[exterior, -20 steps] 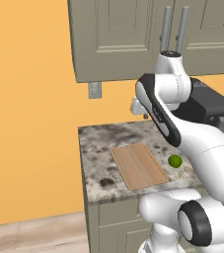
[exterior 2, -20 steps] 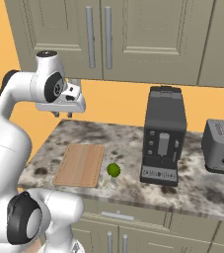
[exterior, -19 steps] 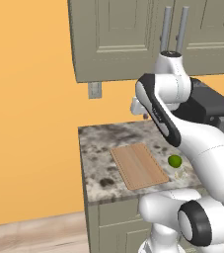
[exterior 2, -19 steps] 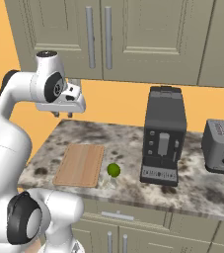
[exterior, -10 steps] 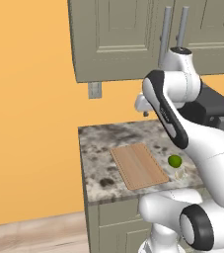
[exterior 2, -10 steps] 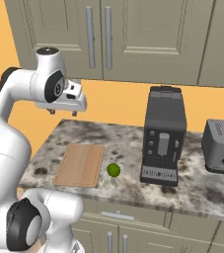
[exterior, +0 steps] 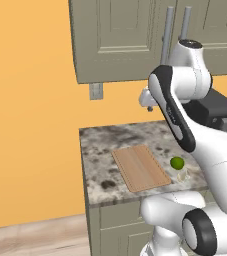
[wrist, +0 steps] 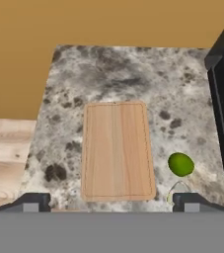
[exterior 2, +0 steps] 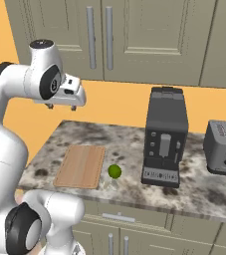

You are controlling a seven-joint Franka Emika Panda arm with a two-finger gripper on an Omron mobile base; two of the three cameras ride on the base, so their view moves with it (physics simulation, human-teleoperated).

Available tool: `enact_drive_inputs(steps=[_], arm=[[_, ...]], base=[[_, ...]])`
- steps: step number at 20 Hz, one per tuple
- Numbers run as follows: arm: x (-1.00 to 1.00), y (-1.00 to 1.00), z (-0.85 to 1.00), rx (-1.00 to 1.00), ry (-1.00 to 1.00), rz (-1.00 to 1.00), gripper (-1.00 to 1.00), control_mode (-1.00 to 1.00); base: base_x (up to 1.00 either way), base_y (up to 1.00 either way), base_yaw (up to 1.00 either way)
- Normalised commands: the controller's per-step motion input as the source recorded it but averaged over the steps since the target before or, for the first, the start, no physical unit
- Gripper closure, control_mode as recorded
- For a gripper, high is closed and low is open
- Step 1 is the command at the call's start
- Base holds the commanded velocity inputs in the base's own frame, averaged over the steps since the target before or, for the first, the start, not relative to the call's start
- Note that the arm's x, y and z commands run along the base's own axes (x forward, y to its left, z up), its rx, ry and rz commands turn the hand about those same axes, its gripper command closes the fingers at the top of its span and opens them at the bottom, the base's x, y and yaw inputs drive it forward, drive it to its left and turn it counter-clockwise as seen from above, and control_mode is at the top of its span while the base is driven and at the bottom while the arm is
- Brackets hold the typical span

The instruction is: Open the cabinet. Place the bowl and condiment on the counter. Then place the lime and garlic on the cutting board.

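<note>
Two doors of the cabinet (exterior 2: 134, 35) are shut above me. From left: cutting board (wrist: 116, 150) bare on the counter (wrist: 108, 74), lime (wrist: 181, 164) just right of it, garlic (wrist: 179, 189) beside the lime. My gripper (exterior 2: 61, 106) hangs above, spread wide, empty.

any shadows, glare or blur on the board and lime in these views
Hand view: sharp, flat light, no glare on the light-brown wooden cutting board; small bright green lime evenly lit. Right base view: faint soft shading only, on the mottled grey stone counter. Left base view: no blur.
</note>
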Motion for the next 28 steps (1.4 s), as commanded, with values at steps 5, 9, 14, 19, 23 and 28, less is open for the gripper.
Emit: enact_drive_inputs(steps=[5,9,14,19,23,28], arm=[[-0.2,-0.25,0.24,0.0,-0.22,-0.01,-1.0,-1.0],[-0.22,-0.21,0.11,0.0,-0.29,-0.02,-1.0,-1.0],[-0.3,-0.17,0.25,0.0,-0.19,0.0,-1.0,-1.0],[-0.18,-0.01,0.36,0.0,-0.11,-0.02,-1.0,-1.0],[-0.08,-0.06,0.41,0.0,-0.01,-0.04,-1.0,-1.0],[-0.01,-0.04,0.37,0.0,0.0,-0.05,-1.0,-1.0]], base=[[0.0,0.0,0.0],[0.0,0.0,0.0],[0.0,0.0,0.0],[0.0,0.0,0.0],[0.0,0.0,0.0],[0.0,0.0,0.0]])
